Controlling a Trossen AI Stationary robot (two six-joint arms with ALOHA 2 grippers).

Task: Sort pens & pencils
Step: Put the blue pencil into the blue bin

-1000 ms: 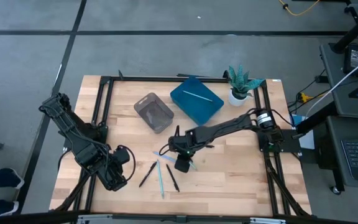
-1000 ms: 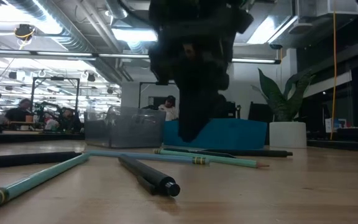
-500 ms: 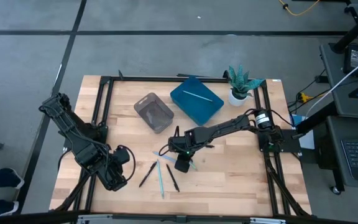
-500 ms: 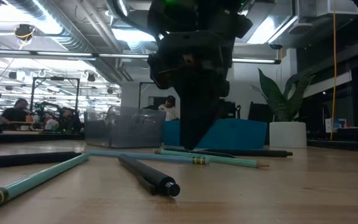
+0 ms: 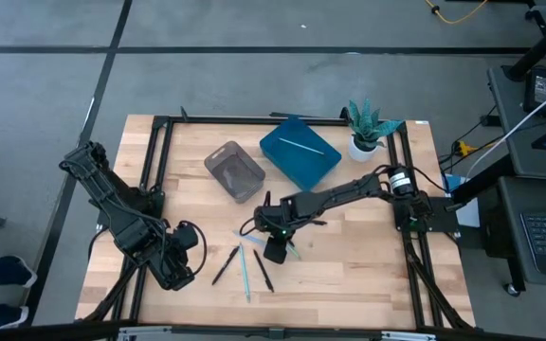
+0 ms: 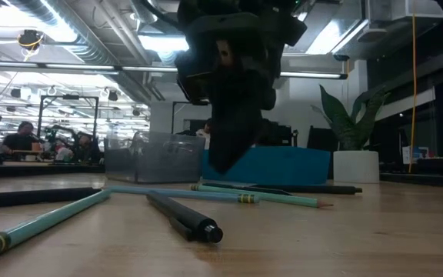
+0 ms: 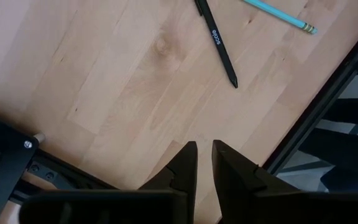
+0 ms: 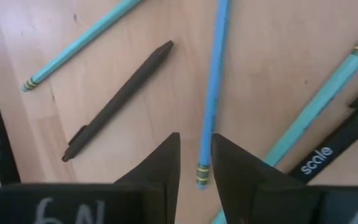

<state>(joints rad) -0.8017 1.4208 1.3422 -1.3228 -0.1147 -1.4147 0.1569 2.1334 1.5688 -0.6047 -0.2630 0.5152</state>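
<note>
Several pens & pencils lie flat on the wooden table: a black one (image 5: 224,265), a light blue one (image 5: 245,272) and a black one (image 5: 263,270) near the front, with more beside my right gripper (image 5: 273,251). That gripper points down a little above the table (image 6: 225,165), slightly open and holding nothing. In the right wrist view its fingertips (image 8: 196,146) stand over the banded end of a light blue pencil (image 8: 215,87), with a black pen (image 8: 120,99) beside it. My left gripper (image 7: 204,149) waits at the front left, slightly open, near a black pen (image 7: 219,46).
A blue tray (image 5: 282,161) with one light blue stick in it and a clear grey bin (image 5: 234,170) stand at the back. A potted plant (image 5: 366,128) is at the back right. Black frame rails (image 5: 150,189) run along the table's sides.
My right gripper's fingertips now stand a little farther toward the table's left edge. The pens and pencils have stayed where they were.
</note>
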